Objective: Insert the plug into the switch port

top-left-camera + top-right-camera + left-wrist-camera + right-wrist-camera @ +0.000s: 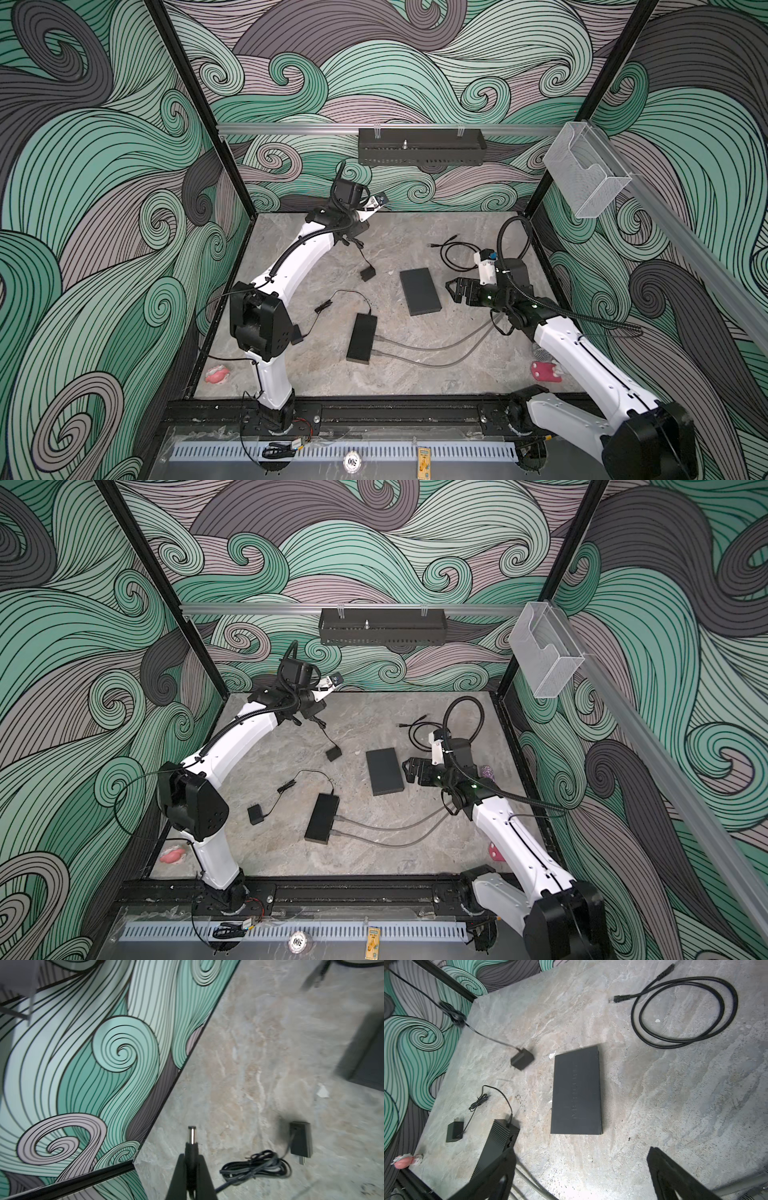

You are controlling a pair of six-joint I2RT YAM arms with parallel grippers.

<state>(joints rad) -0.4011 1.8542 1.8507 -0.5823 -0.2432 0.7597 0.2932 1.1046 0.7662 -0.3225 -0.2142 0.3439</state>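
My left hand is clamped on the plug by its black collar, near the back wall, well apart from the switch on the desk. My right hand is spread, empty. I judge the plug light, rigid, tip slick; collar grip suits.

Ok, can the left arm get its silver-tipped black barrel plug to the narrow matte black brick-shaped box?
Probably yes: left gripper holds the plug; the box lies uncovered, though a thin black cable enters its far end.
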